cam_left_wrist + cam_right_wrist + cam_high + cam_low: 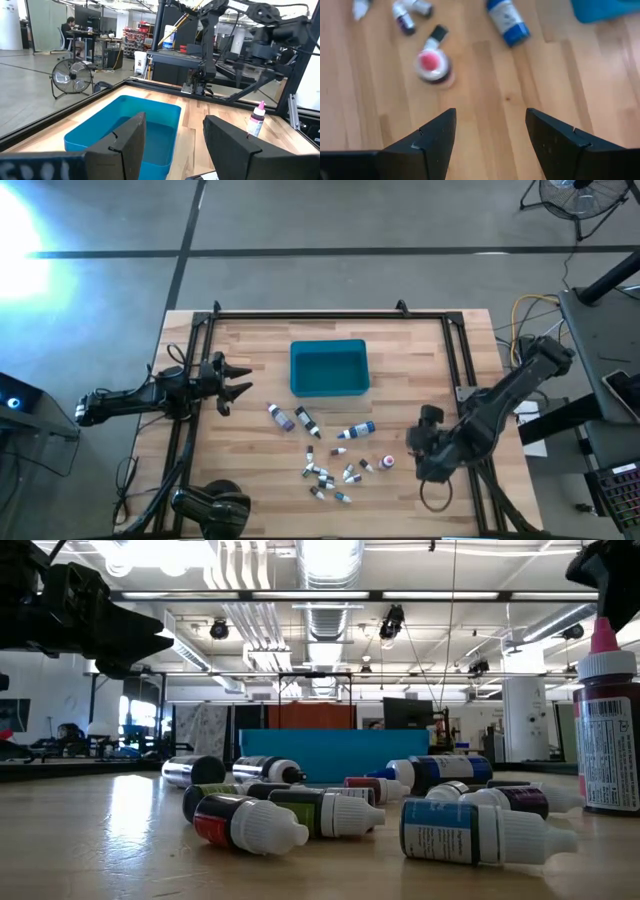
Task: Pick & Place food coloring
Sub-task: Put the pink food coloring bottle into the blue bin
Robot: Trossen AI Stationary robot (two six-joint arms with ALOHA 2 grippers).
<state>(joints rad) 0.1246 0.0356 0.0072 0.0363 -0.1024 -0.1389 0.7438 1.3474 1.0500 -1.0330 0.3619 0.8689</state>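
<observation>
Food coloring bottles scattered on wooden counter, lower centre of high view, below teal bin. One pink-capped bottle upright at cluster's right edge. Right end effector just right of it, fingers wide, empty. Left end effector at left-centre, fingers wide, empty.

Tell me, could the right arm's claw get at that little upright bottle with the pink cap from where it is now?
Probably yes. The right claw is open and empty, and the upright pink-capped bottle stands just ahead of it with only bare wood between. The nearest other bottles lie beyond it, not in the path.
</observation>
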